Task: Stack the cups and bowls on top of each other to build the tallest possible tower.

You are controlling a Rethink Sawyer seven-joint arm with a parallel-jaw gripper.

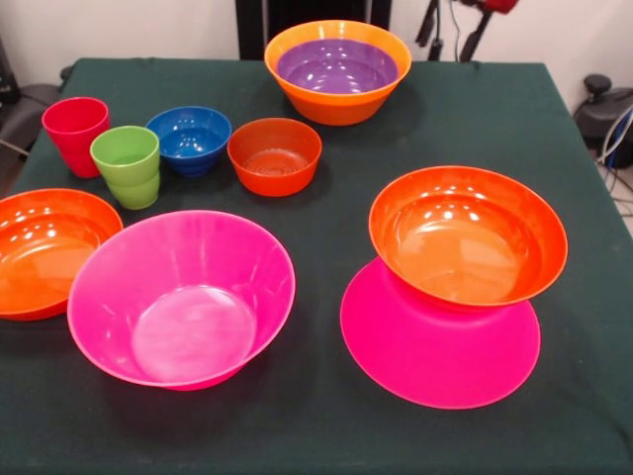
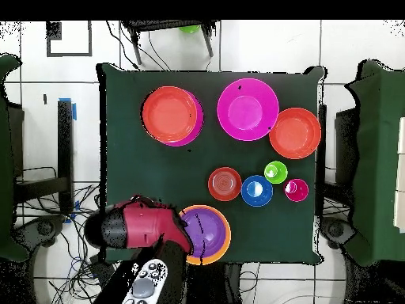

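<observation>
Front view: a dark green table point(image 1: 316, 416) bears the tower point(image 1: 455, 287), a purple bowl point(image 1: 336, 65) nested in the orange bowl point(image 1: 336, 104); gripper state cannot be told.

the arm point(image 2: 138, 226) has a glossy red rounded shell with a black cylindrical joint end. a grey-white panel point(image 2: 146, 281) carries round buttons near the base. black cables point(image 1: 445, 25) hang beside a red housing point(image 1: 497, 5).
</observation>
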